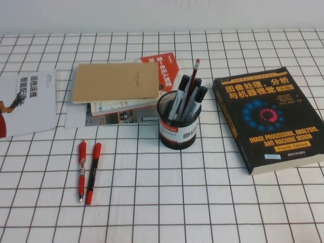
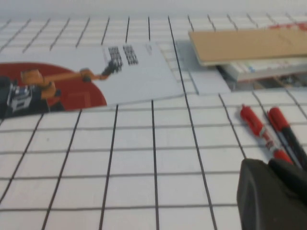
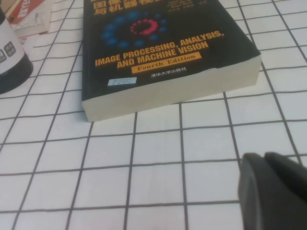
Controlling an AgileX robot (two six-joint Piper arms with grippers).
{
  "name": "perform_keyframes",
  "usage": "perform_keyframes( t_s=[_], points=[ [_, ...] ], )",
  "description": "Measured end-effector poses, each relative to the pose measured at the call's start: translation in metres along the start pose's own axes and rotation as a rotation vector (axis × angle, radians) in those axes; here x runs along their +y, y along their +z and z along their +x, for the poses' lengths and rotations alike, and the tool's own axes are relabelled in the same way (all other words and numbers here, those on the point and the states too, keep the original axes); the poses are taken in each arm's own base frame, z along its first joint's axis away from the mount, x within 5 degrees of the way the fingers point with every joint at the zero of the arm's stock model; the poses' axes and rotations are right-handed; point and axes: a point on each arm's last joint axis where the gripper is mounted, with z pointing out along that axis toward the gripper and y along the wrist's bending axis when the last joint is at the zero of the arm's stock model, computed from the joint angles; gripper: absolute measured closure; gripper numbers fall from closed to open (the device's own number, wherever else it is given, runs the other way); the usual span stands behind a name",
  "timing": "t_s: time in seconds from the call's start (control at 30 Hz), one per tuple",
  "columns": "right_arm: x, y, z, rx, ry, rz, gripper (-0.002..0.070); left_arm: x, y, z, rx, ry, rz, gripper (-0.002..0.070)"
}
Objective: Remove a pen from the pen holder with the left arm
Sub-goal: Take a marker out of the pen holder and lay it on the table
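Note:
A black mesh pen holder (image 1: 178, 124) stands mid-table with several markers and a red-tipped pen (image 1: 188, 96) upright in it. Two red pens (image 1: 82, 169) (image 1: 92, 172) lie side by side on the cloth at the front left. Neither arm shows in the high view. In the left wrist view my left gripper (image 2: 269, 165) hangs low over the cloth, shut and holding nothing, just short of those two red pens (image 2: 256, 129). My right gripper (image 3: 265, 158) is shut over bare cloth in front of the black book (image 3: 158, 52), with the pen holder (image 3: 9, 62) off to one side.
A thick black textbook (image 1: 268, 116) lies right of the holder. A brown notebook (image 1: 116, 82) tops a stack of books behind the holder on the left. A white and red brochure (image 1: 25, 101) lies at the far left. The cloth is white with a black grid.

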Motion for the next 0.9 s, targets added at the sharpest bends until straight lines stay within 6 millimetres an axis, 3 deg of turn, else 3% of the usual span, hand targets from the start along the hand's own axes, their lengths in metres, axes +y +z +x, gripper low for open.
perform_keyframes(
  t_s=[0.2,0.9],
  points=[
    [0.0,0.0,0.0,0.0,0.0,0.0,0.0692,-0.0002,-0.0007,0.0104,0.114,0.023,0.003,0.0676],
    [0.0,0.0,0.0,0.0,0.0,0.0,0.0692,-0.0002,-0.0008,0.0106,0.115,0.028,0.003,0.0676]
  ],
)
